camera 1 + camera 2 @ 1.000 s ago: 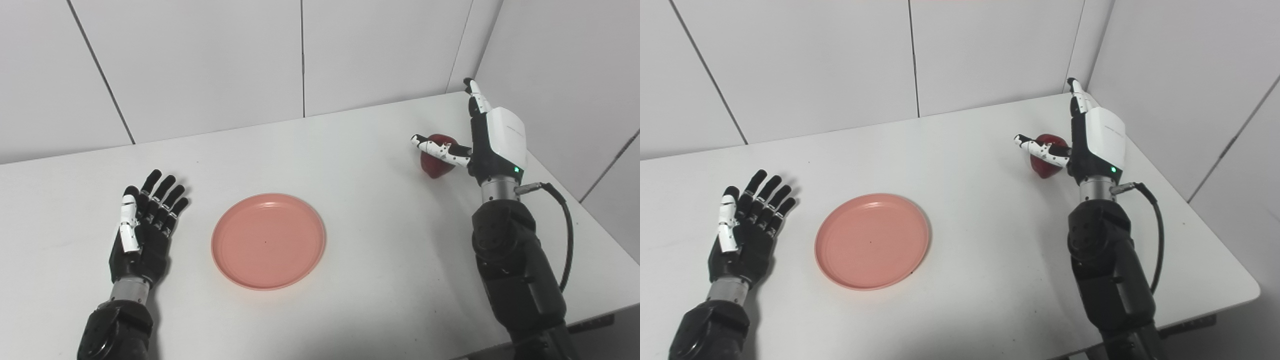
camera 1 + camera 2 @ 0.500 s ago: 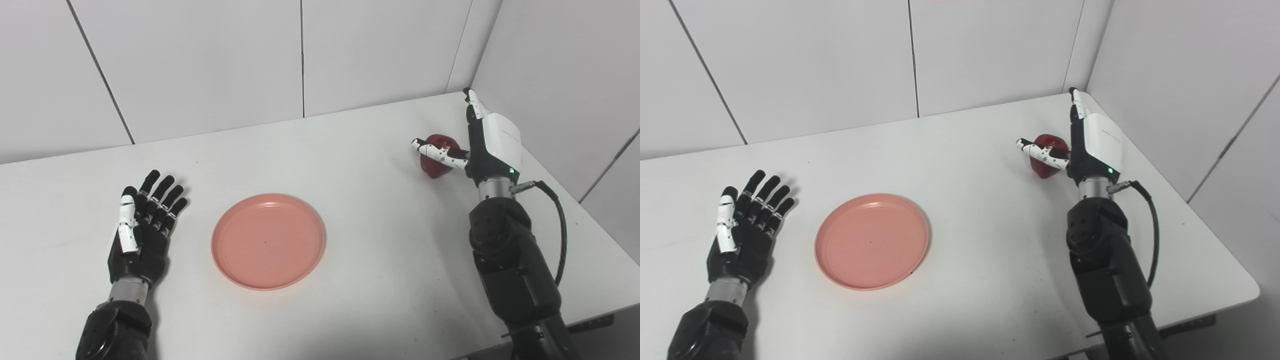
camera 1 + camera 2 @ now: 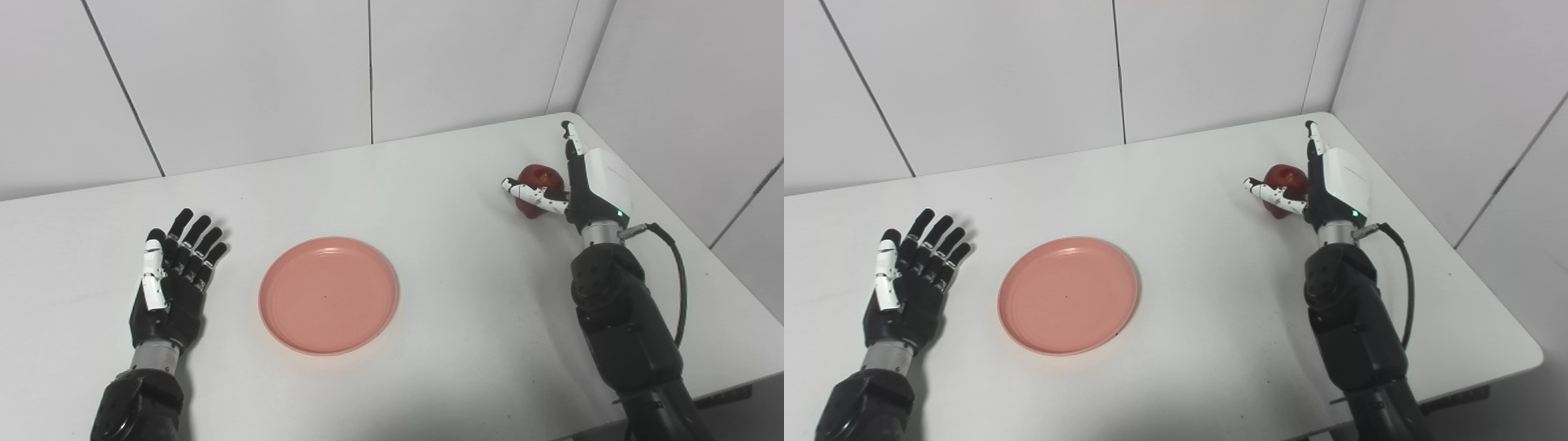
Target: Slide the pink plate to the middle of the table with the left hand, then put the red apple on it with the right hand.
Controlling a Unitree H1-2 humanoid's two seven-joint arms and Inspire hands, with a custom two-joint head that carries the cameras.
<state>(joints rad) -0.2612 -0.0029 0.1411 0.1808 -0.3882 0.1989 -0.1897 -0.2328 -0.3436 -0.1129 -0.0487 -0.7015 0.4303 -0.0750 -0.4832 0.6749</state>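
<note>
the pink plate lies empty on the white table, a bit left of middle. the red apple sits far right, beside my right hand, fingers spread, gripping nothing. my left hand lies open, palm up, left of the plate.

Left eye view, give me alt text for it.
The right hand, open, flanks a red apple at the white table's far right; an empty round pink plate lies mid-table beside the open left hand.
</note>
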